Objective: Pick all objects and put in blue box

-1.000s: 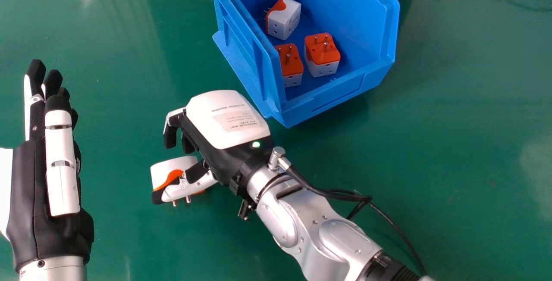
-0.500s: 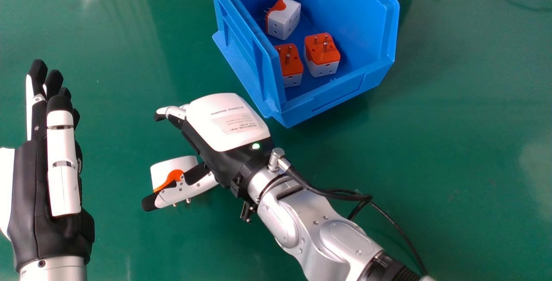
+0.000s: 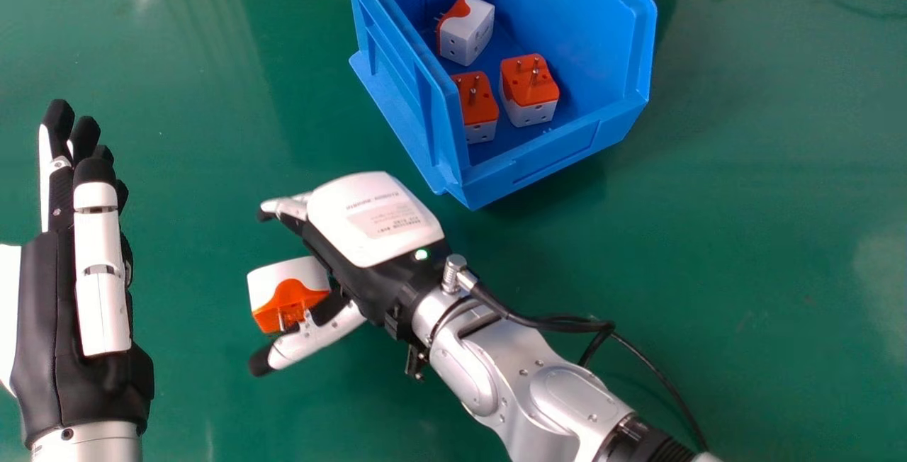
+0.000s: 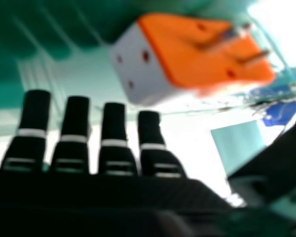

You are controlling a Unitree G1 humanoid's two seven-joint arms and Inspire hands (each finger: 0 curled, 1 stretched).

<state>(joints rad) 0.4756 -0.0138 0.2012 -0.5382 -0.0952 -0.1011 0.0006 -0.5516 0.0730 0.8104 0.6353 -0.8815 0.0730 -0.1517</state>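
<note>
Right hand (image 3: pixel 375 221) near adapter (image 3: pixel 280 281), fingers (image 4: pixel 75 118) straight, thumb spread apart.

Lab or workshop setting, glossy green worktop (image 3: pixel 744 249), blue box (image 3: pixel 556 154), cabled robot arm (image 3: pixel 471 377)

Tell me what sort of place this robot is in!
Probably a robot lab or workshop: there's a big green table, a blue box with plug adapters inside, and a silver robot arm.

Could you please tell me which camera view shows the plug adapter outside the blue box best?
The right hand view: the adapter looms close there, its orange face, metal pins and holed white side plain. The head view shows it smaller, on the green table, partly behind the right thumb.
</note>
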